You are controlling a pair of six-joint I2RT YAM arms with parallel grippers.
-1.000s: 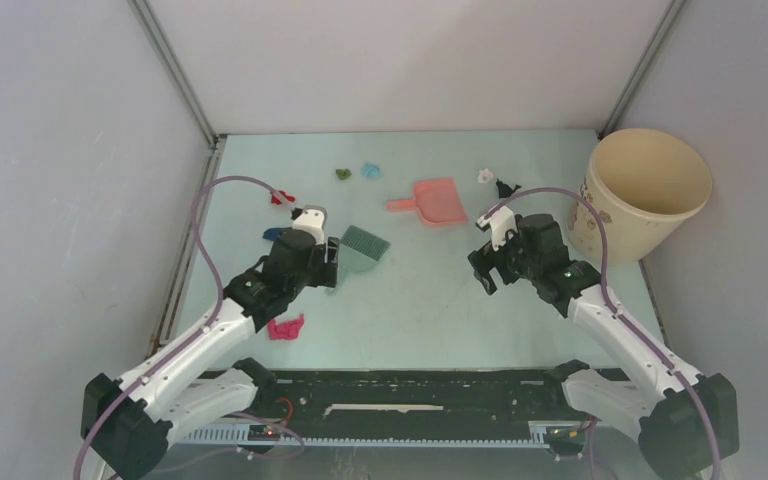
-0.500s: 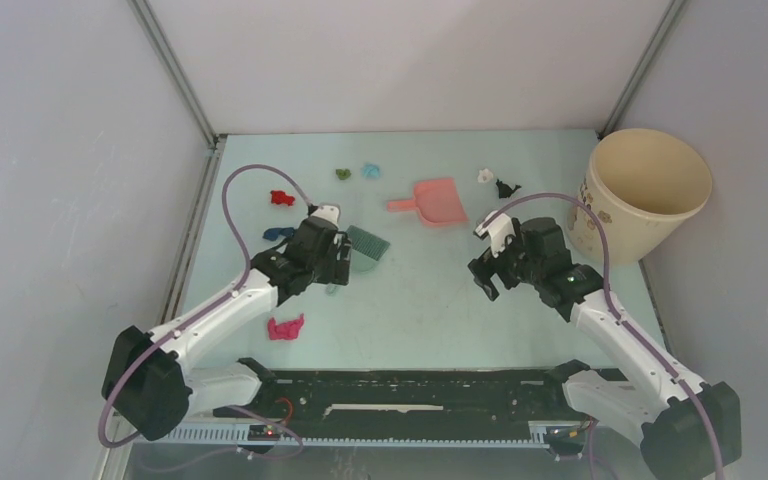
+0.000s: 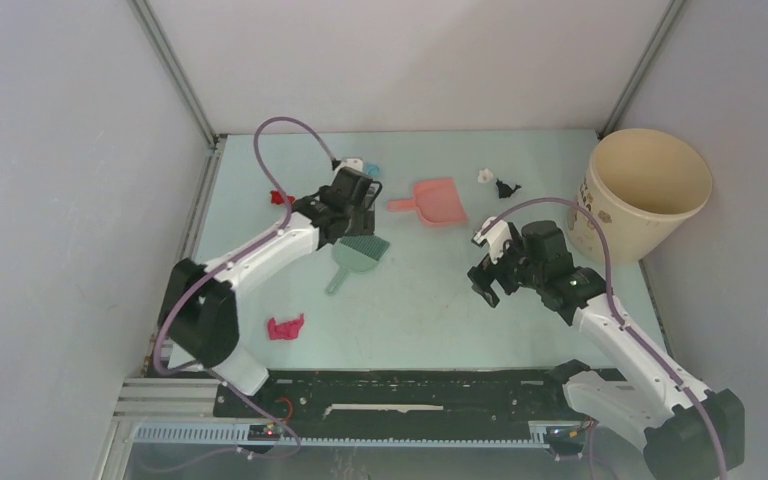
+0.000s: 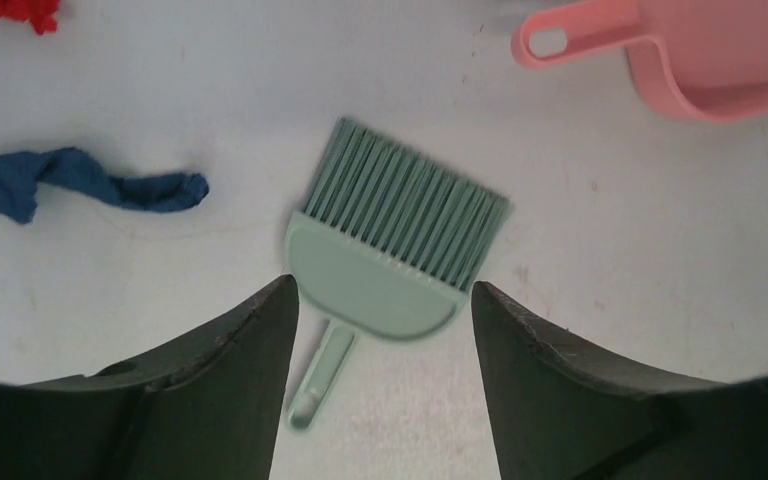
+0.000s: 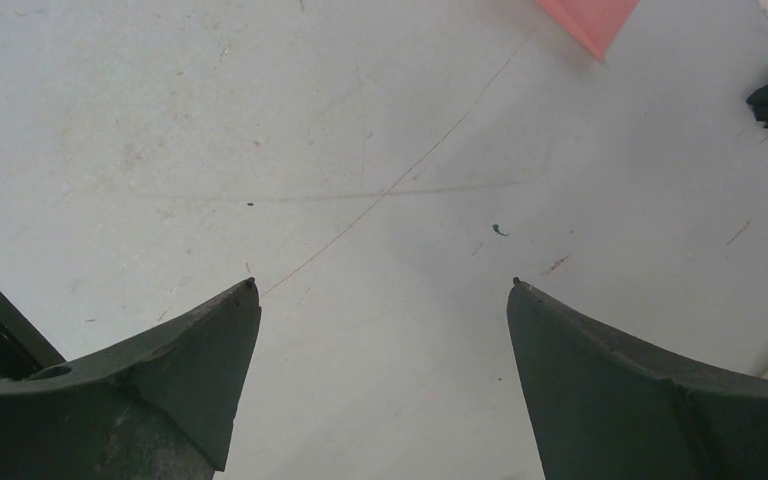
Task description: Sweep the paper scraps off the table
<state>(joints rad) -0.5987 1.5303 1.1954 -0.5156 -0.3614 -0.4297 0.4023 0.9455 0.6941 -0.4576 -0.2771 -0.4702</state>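
The teal-green brush [image 3: 358,255] lies flat on the table [image 3: 420,310], with the salmon dustpan [image 3: 438,200] behind it. My left gripper [image 3: 358,222] hovers open over the brush's far side. In the left wrist view the brush [image 4: 390,260] lies below and between the fingers [image 4: 250,350] of that gripper [image 4: 380,300], untouched. Scraps: red [image 3: 280,198], magenta [image 3: 285,327], white [image 3: 485,176], dark [image 3: 506,187], light blue [image 3: 371,169] and dark blue [image 4: 80,185]. My right gripper [image 3: 488,280] is open and empty over bare table [image 5: 382,285].
A tall beige waste bin [image 3: 650,190] stands at the table's right edge, close to my right arm. Grey walls close in the back and both sides. The dustpan's handle [image 4: 560,40] points left, towards my left gripper.
My left arm has swung from the near left out towards the back, and now reaches past the brush, which lies uncovered. My right arm has hardly moved.
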